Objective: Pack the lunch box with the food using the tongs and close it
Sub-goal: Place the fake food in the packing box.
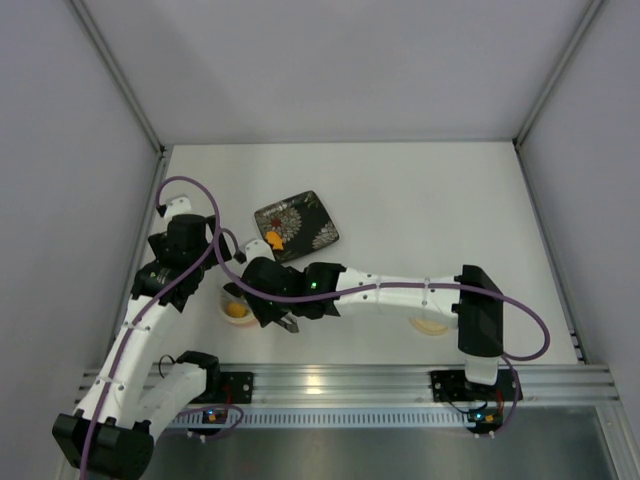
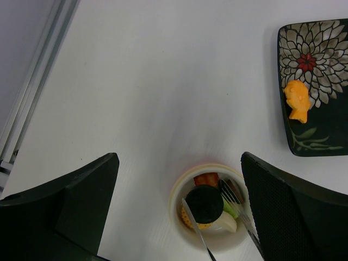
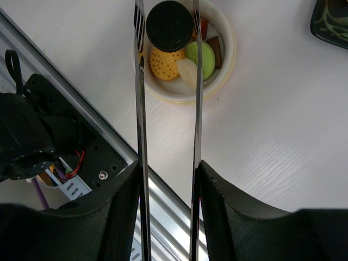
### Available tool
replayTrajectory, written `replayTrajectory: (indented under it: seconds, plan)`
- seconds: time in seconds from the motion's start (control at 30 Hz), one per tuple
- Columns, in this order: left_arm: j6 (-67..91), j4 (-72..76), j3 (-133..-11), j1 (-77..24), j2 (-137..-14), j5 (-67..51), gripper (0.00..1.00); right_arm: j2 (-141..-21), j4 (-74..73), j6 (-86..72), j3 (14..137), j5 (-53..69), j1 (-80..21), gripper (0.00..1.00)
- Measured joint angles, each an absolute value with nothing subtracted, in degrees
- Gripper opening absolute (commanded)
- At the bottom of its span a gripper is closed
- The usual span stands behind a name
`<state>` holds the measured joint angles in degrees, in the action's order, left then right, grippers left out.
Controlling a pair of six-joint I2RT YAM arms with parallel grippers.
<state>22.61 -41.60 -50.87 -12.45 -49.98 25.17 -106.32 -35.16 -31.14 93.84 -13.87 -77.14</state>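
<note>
Right jaws: pressed against the outer sides of the thin silvery tongs (image 3: pixel 140 136), one finger on each slim arm, so that a squeeze of the jaws closes the tongs; the two arms run almost parallel out to the tips
Tong tips: over the small round cream lunch box with the pinkish rim (image 3: pixel 179 97), with a flat black round piece of food (image 3: pixel 169 26) between them; I cannot tell whether the tips pinch it or it already rests on the pile
Lunch box: open on the white desk (image 1: pixel 420 200), near the front edge and left of centre, where both arms can reach it
Contents: a yellow-orange waffled round, a green round, a whitish piece and brown and red bits, packed close under the black piece
Left jaws: spread wide, holding nothing, hanging well above the desk, behind and to the left of the lunch box, probably waiting clear of the tongs
Plate: dark square floral plate (image 2: pixel 326 136), farther off and to the right of the lunch box, with one orange piece (image 2: pixel 297 101) on it, so packing looks unfinished
Lid: flat round cream lid (image 1: pixel 430 326) on the desk at the near right, partly under the right arm and well apart from the lunch box; closing looks like the last step
</note>
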Motion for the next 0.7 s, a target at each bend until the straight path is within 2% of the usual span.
replayTrajectory:
  seconds: [0.53,0.7]
  plan:
    - [22.6,-41.6,-50.9,-12.4,-50.0,25.2,0.99,-106.3,-35.2,-31.1,93.6,-15.7,-77.1,0.48]
    - [22.6,-41.6,-50.9,-12.5,-50.0,25.2,0.99,-103.6,-35.1,-31.1,88.4,-16.5,-76.2,0.48]
